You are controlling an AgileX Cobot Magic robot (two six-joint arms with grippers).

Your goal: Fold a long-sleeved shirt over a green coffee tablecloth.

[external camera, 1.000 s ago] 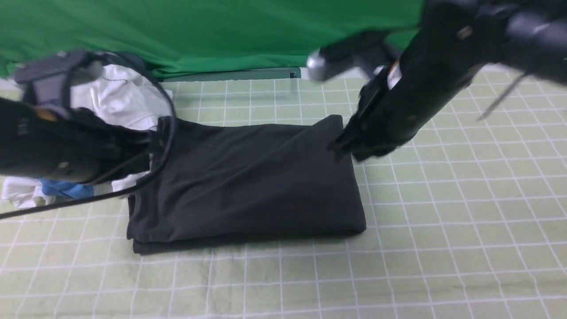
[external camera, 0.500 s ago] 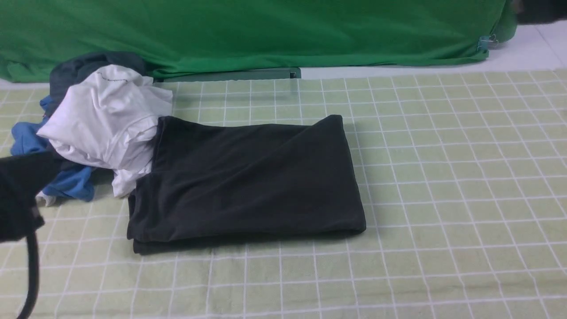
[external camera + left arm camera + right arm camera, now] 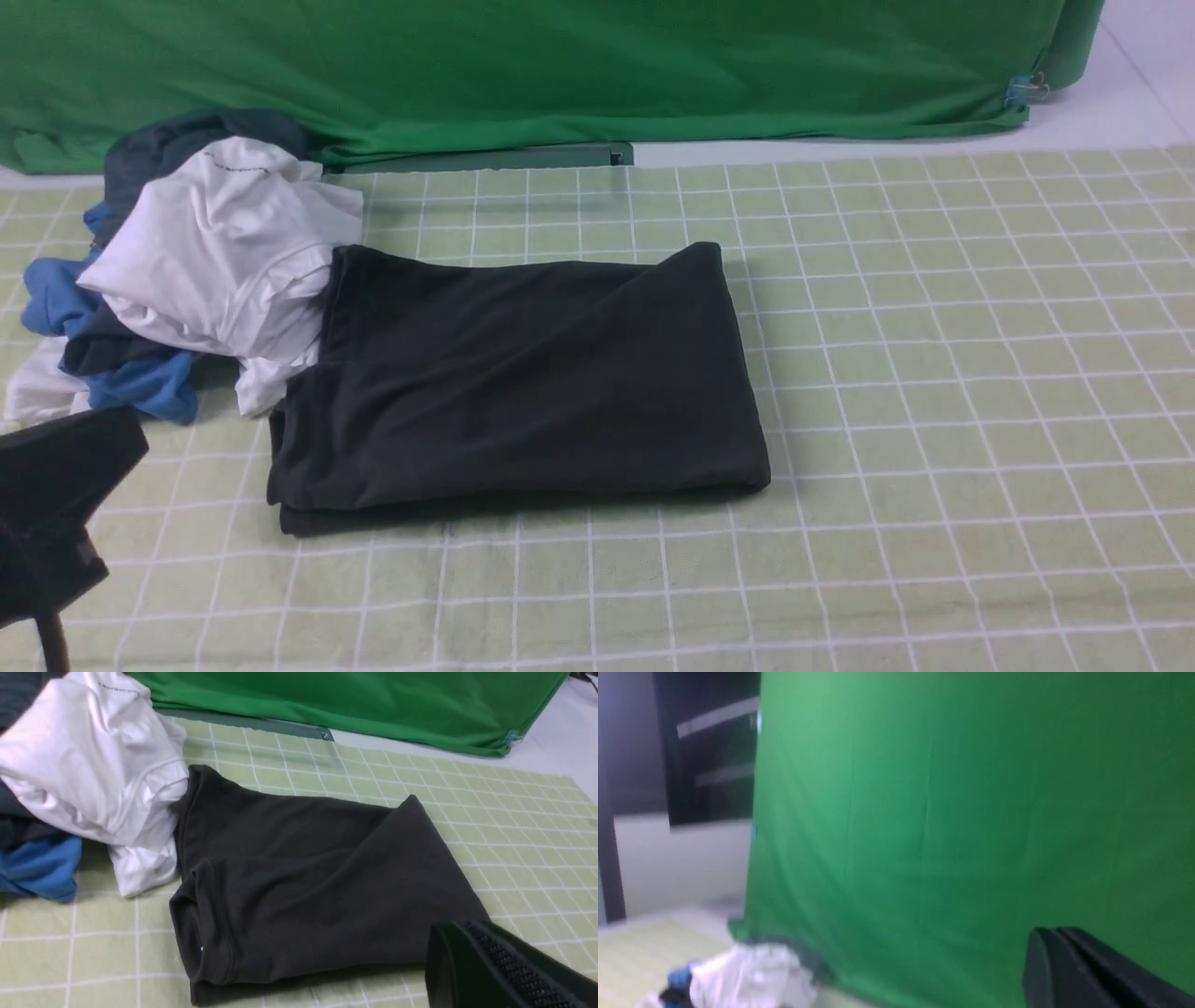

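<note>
The long-sleeved shirt [image 3: 523, 383] lies folded into a flat black rectangle on the green coffee tablecloth [image 3: 934, 373], a little left of centre. Its neck edge [image 3: 205, 933] faces the near left. No gripper touches it. A black part of my left arm [image 3: 56, 495] shows in the front view's bottom-left corner, apart from the shirt. In the left wrist view my left gripper [image 3: 460, 926] is shut and empty, beside the shirt's near corner. My right gripper [image 3: 1052, 929] is shut and empty, raised before the green backdrop and out of the front view.
A heap of white, blue and dark grey garments [image 3: 215, 252] touches the shirt's far left edge. A plain bright green backdrop [image 3: 560, 65] hangs along the back, with a dark green bar [image 3: 485, 157] at its foot. Bare white surface [image 3: 1120, 117] lies at the back right.
Both arms have pulled off the shirt. The right arm went up and right out of the front view. The left arm drew back to the bottom-left corner. The shirt stayed still.
</note>
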